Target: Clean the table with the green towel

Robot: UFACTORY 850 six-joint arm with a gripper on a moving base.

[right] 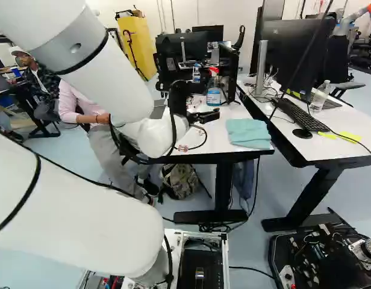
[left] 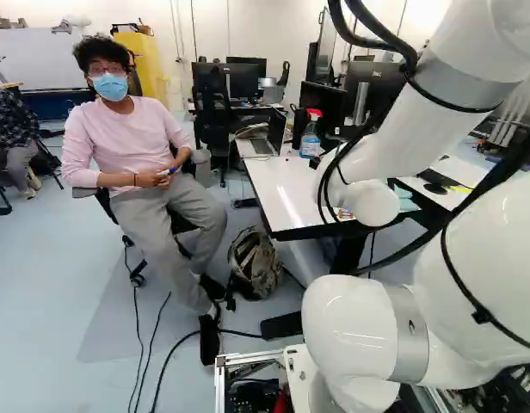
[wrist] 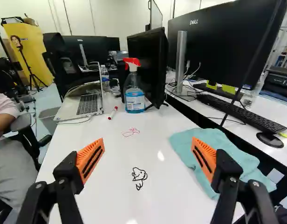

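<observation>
Bright, fairly even room light falls on my work, seemingly from overhead: the glossy table (wrist: 116,186) throws back one small patch of glare between my fingers (wrist: 91,158), just toward three o'clock, and another nearer me, around six. At eleven o'clock the pale wall (wrist: 78,21) is bright, while the big monitor (wrist: 204,42) at one o'clock stays deeply dark.

We read "DELL" in pale letters on the large black monitor (wrist: 222,44), above its silver stand (wrist: 180,58). On the spray bottle (wrist: 133,83) standing on the tabletop (wrist: 106,182), the label (wrist: 134,101) carries print too small for us to make out.
</observation>
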